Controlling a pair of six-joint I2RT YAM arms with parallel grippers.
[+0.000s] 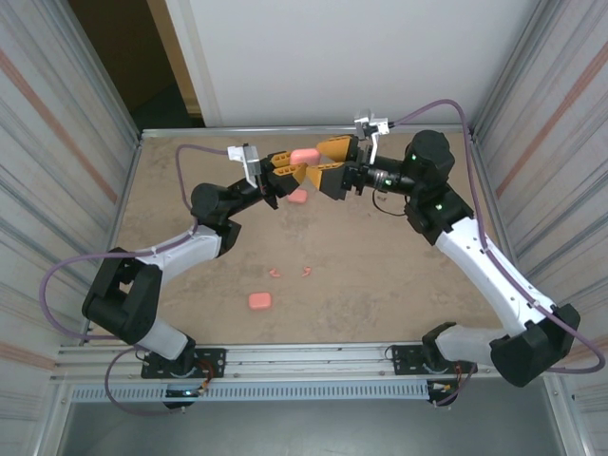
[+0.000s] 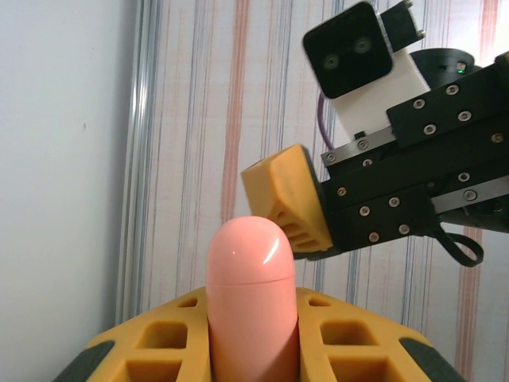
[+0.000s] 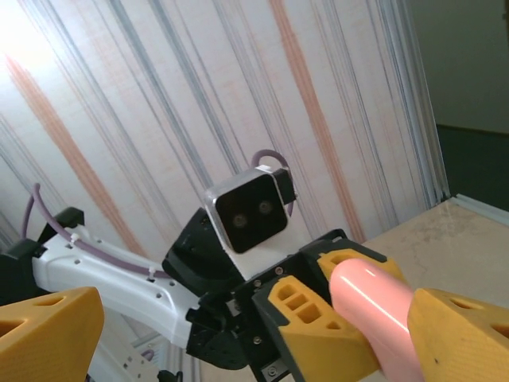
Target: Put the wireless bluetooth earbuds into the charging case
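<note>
Two pink earbuds [image 1: 275, 273] lie mid-surface [image 1: 399, 275] in open room, at 6 o'clock from the charging case [image 1: 305, 155] clamped tight in the left hand [image 1: 294, 164], raised near the far edge, with the right hand [image 1: 321, 163] spread wide around it.

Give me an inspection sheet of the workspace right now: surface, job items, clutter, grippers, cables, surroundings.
Surface: tan tabletop, bare apart from the job's things.
Job's things: pink case held in the air; second case on the table near the grippers; third case towards the front; one earbud and another earbud lying loose, outside any case.
Clutter: nothing seen.
Grippers: left gripper shut on the pink case; right gripper open, facing that case's free end.
Cables: left purple cable and right purple cable loop off the arms.
Surroundings: striped panels on both sides, white wall at the back.
</note>
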